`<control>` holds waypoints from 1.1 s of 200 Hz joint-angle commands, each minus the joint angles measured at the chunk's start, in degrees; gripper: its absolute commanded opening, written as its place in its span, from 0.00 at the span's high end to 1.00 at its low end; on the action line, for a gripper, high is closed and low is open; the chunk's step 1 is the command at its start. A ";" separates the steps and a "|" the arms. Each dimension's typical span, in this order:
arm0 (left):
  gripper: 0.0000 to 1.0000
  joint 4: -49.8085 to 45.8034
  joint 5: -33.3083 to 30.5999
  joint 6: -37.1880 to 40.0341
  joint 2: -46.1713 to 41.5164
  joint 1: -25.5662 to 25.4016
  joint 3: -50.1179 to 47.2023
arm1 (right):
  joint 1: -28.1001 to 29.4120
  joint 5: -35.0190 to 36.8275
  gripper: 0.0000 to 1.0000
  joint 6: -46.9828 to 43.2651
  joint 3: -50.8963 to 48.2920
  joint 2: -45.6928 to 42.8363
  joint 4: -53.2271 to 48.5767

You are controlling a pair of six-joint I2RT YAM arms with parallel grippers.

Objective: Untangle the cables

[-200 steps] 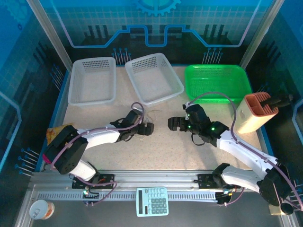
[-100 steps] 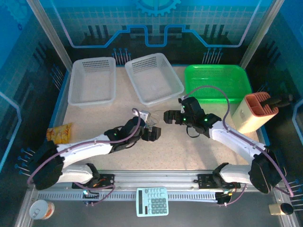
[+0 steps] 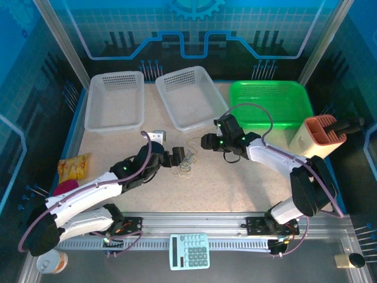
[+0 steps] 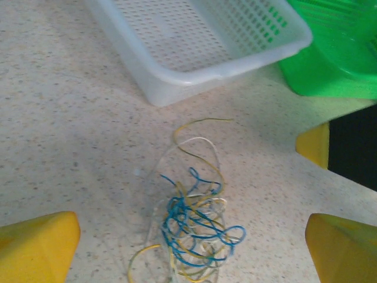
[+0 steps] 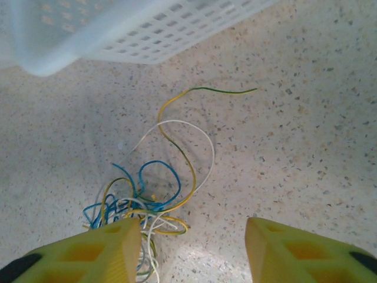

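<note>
Left arm: bent at the elbow, gripper raised well above the table, reaching from its near-edge base, running diagonally to mid-worktop (image 3: 235, 183). The left gripper (image 4: 189, 244) has its fingers spread wide, with the cables (image 4: 191, 221) lying between them.

Right arm: elbow bent, forearm running leftward. The right gripper (image 5: 193, 236) is part-open with bare worktop between its fingers; one finger overlaps the tangle's edge.

Cables (blue, yellow, white) lie in one knot on the worktop between the two grippers. White basket (image 3: 177, 77) just beyond.

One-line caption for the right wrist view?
Right gripper poised over tangled blue, white and yellow cables near a white basket.
</note>
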 commanded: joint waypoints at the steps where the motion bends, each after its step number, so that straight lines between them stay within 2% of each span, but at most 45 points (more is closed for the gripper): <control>1: 0.01 -0.51 0.29 -1.07 0.62 0.84 -0.54 | -1.40 -0.31 0.53 2.84 2.50 3.75 2.90; 71: 0.01 1.33 2.53 -2.28 1.49 1.06 -0.78 | -2.46 0.70 0.54 6.23 8.97 14.34 3.53; 197: 0.01 3.28 3.26 -3.69 0.94 1.11 -1.94 | -2.64 0.78 0.55 12.39 14.35 22.40 5.78; 220: 0.01 3.26 3.25 -3.94 0.94 1.13 -2.03 | -2.79 0.49 0.58 12.88 15.11 23.63 5.82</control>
